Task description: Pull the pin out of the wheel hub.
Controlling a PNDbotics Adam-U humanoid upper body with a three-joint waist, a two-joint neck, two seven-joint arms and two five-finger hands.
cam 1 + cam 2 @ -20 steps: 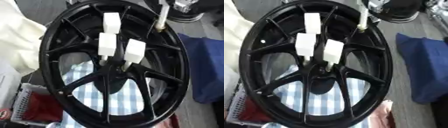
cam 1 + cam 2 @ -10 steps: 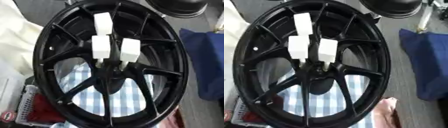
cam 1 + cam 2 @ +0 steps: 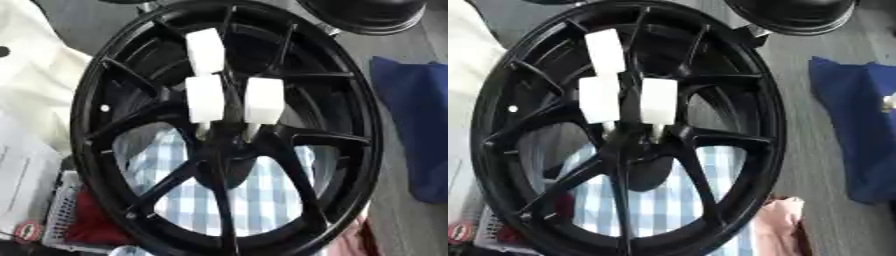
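Note:
A large black wheel hub (image 3: 96, 95) with thin spokes fills both views, tilted toward me. Three white block-shaped pin heads stand over its centre: one higher up (image 3: 206, 50), one at the left (image 3: 204, 98) and one at the right (image 3: 263, 100). The two lower ones go down on thin stems into the hub's centre (image 3: 226, 150). Neither of my hands shows in either view.
A blue cloth (image 3: 416, 130) lies at the right, with a small pale thing (image 3: 888, 102) at the picture's edge. A round black object (image 3: 372, 12) sits at the top right. White fabric (image 3: 35, 75) is at the left, with checked cloth (image 3: 262, 195) under the wheel. A white basket (image 3: 63, 220) is at the lower left and pink cloth (image 3: 776, 227) at the lower right.
The whole picture has shifted, so the camera moved. A pale stick by the rim's upper right a second ago drifted right and is gone. The three white pin heads keep their places on the hub.

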